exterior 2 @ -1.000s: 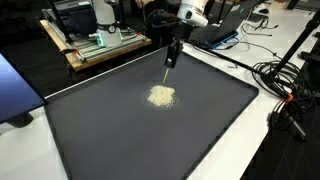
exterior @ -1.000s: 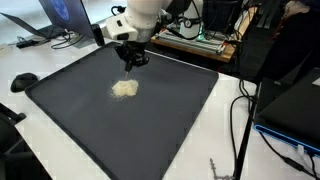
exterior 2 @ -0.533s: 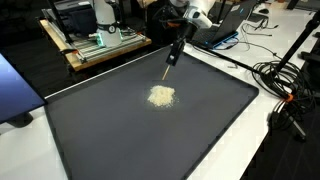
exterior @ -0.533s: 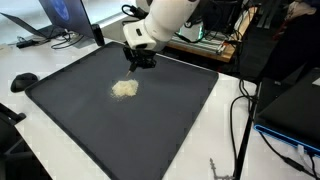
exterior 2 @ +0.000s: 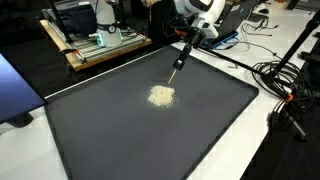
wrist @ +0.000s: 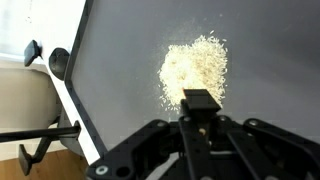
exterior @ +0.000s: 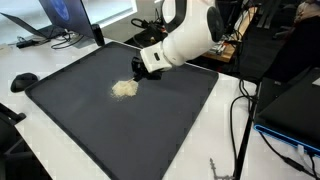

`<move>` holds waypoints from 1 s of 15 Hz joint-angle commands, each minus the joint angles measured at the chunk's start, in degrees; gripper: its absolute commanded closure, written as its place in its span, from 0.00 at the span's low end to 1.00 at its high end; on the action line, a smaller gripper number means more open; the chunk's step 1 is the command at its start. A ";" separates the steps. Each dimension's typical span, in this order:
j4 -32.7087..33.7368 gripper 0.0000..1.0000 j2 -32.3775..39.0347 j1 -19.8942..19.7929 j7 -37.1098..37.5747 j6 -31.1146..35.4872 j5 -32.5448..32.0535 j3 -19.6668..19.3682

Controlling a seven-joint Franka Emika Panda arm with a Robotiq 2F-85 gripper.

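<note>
Pale grain pile [exterior: 124, 88] on black mat [exterior: 150, 135] | pincer [exterior: 140, 68] — clamped on pale stick [wrist: 200, 99]

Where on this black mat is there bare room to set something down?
The black mat is bare across its near half, from the pale grain pile to the near edge, and so is the strip toward the cables. It is crowded just beyond the pile, where the claw holds a thin tool over the mat.

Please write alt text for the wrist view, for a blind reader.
The gripper, shut on a pale stick, points it at a pale heap of grains lying on a dark grey mat.
</note>
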 commanded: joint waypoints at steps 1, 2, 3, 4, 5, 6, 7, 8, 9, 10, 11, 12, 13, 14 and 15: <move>6.14 0.97 5.80 1.56 1.46 -4.04 -3.65 0.43; 7.20 0.97 6.89 1.85 1.48 -4.63 -4.03 0.48; 8.36 0.97 8.10 2.13 1.41 -5.35 -4.29 0.51; 9.45 0.97 9.18 2.40 1.33 -6.12 -4.60 0.51; 10.51 0.97 10.26 2.68 1.37 -6.82 -5.06 0.41; 11.49 0.97 11.20 2.82 1.17 -7.44 -5.25 0.45; 12.38 0.97 12.14 2.98 1.05 -8.10 -5.50 0.42; 13.24 0.97 12.96 3.03 0.76 -8.63 -5.47 0.48; 14.10 0.97 13.75 2.96 0.35 -8.98 -5.24 0.59; 14.81 0.97 14.58 3.14 0.45 -9.52 -5.44 0.43; 15.46 0.97 14.94 3.00 0.04 -9.84 -5.05 0.58; 15.86 0.97 14.97 2.64 -0.63 -9.84 -4.35 0.93; 16.14 0.97 14.63 2.23 -1.29 -9.65 -3.72 1.23; 16.32 0.97 14.12 1.75 -2.25 -9.47 -2.92 1.60; 16.56 0.97 13.38 1.34 -3.17 -9.52 -2.16 1.82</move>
